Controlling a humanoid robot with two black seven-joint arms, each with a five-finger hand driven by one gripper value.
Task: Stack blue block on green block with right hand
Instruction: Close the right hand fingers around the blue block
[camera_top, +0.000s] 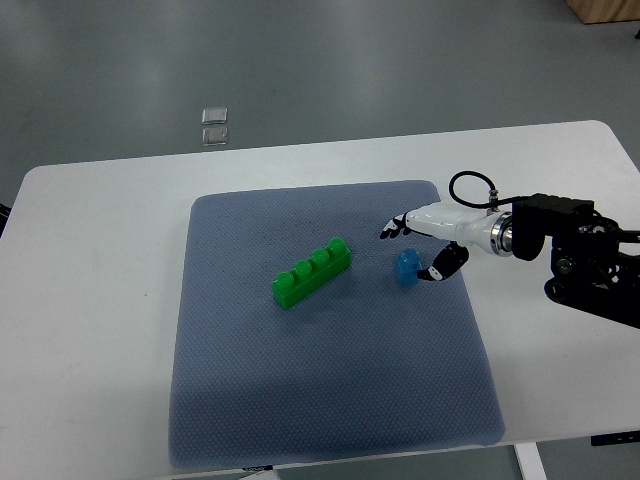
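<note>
Currently a white table carries a grey-blue mat across its middle. Entering from 3 o'clock, the right hand sits over the mat's right part, fingers spread and relaxed, grasping nothing. The green block, a long four-stud brick, lies diagonally near mat centre. The blue block stands upright at 3 o'clock of the green one, apart from it, just beside the thumb; whether they touch is unclear.

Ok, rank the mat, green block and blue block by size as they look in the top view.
1. Mat, largest by far.
2. Green block, a long four-stud brick.
3. Blue block, smallest, a single stud beside the right hand.
</note>
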